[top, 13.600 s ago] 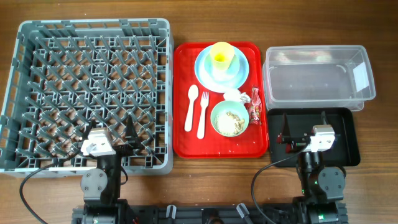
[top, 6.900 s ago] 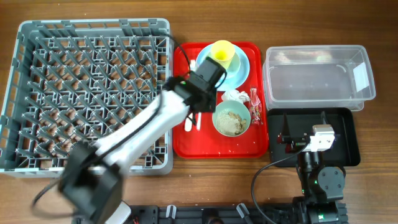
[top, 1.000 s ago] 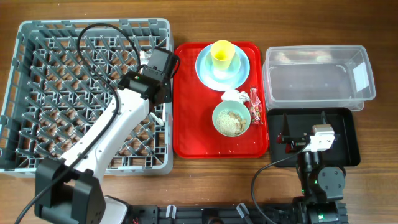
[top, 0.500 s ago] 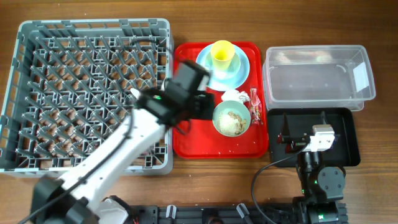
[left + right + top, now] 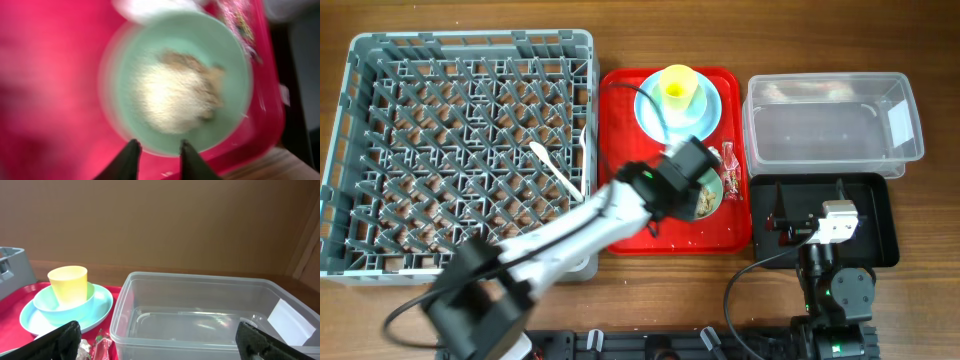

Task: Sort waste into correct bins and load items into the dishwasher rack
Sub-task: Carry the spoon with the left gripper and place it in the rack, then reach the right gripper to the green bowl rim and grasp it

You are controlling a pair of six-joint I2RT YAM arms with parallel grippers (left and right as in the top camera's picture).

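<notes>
The pale green-blue bowl holds whitish rice scraps on the red tray. My left gripper hovers over its near rim, jaws slightly apart, nothing between them. The yellow cup stands on the light-blue plate. The white napkin and red wrapper lie beside the bowl. A white spoon and what looks like the fork lie in the grey dishwasher rack. My right gripper rests wide open over the black tray.
The clear tub stands behind the black tray at the right. The flat red serving tray sits between rack and bins. My left arm crosses the rack's front right corner and the red tray's front.
My left arm swung right from the rack's right edge across the red tray to the bowl. Its jaws have mostly closed. The right arm has not moved.
</notes>
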